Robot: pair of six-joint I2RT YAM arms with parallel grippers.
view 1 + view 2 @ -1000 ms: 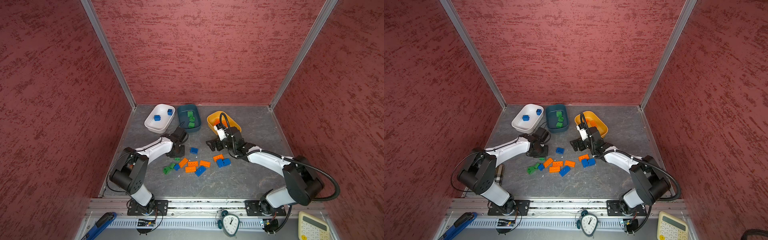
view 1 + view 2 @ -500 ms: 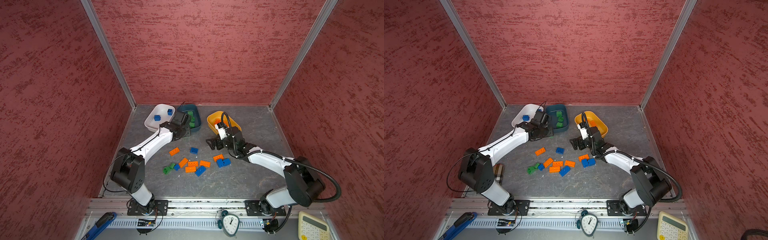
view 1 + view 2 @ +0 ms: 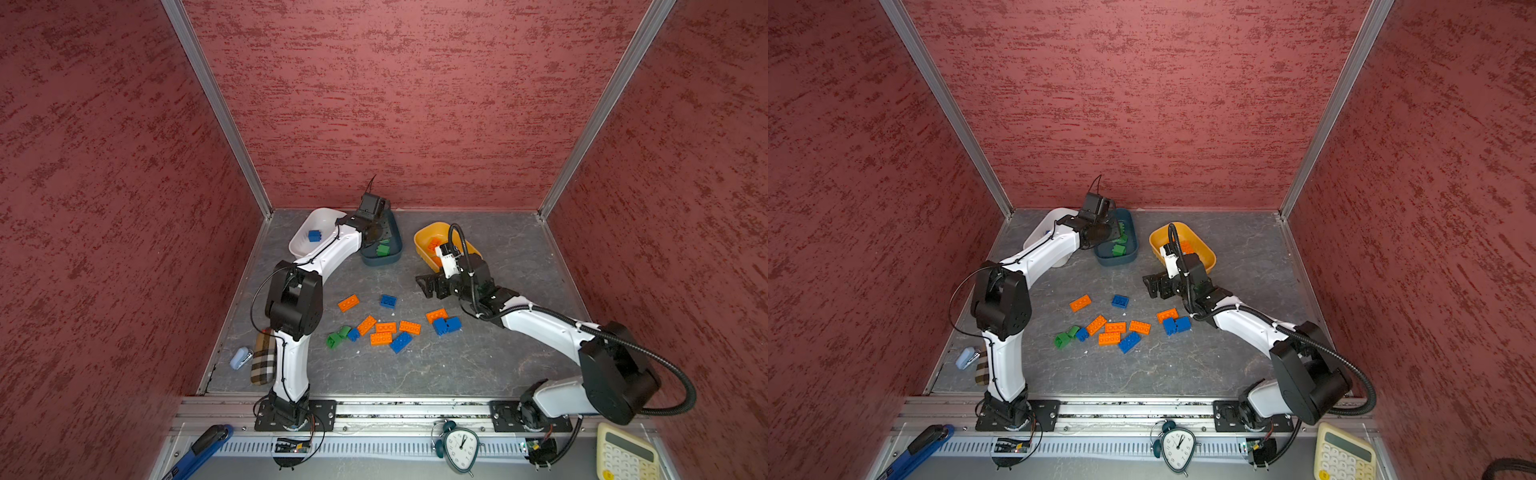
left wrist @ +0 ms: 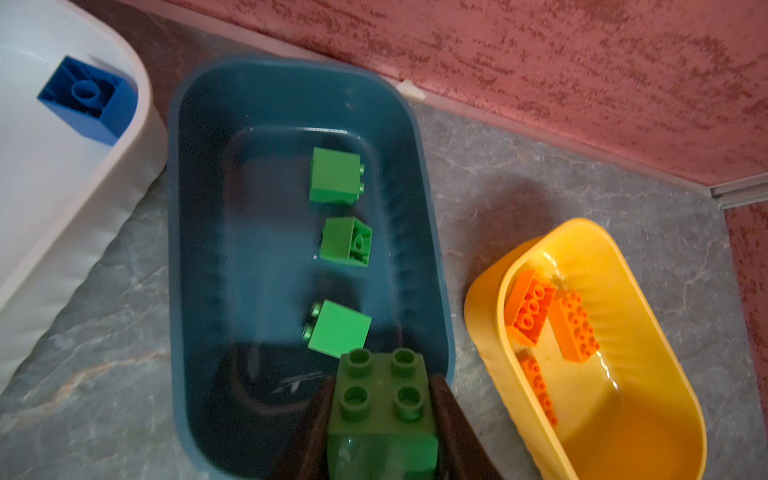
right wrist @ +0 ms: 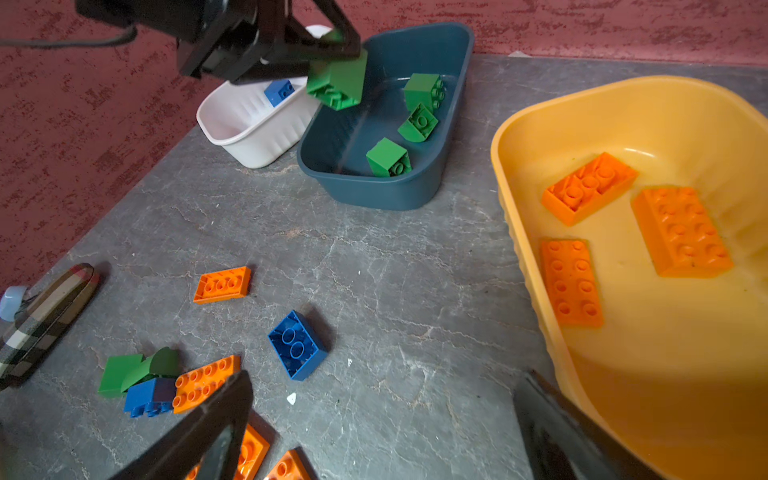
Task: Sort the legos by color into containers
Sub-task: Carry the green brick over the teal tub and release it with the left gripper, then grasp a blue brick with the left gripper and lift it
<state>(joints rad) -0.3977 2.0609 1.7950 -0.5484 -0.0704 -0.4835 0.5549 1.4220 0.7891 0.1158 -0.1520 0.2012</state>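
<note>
My left claw (image 4: 382,388) is clamped on a green brick (image 4: 380,399) and holds it above one end of the teal tub (image 4: 176,249), in which three green bricks (image 4: 345,241) lie. My right claw (image 5: 386,376) stands wide open and empty, low over the worktop (image 3: 457,365) just beside the yellow tub (image 5: 511,232), which contains three orange bricks (image 5: 571,282). The white tub (image 5: 249,145) touches the teal tub and contains two blue bricks (image 5: 278,91); the loose bricks (image 3: 385,327), orange, blue and green, lie on the worktop between the two arms.
</note>
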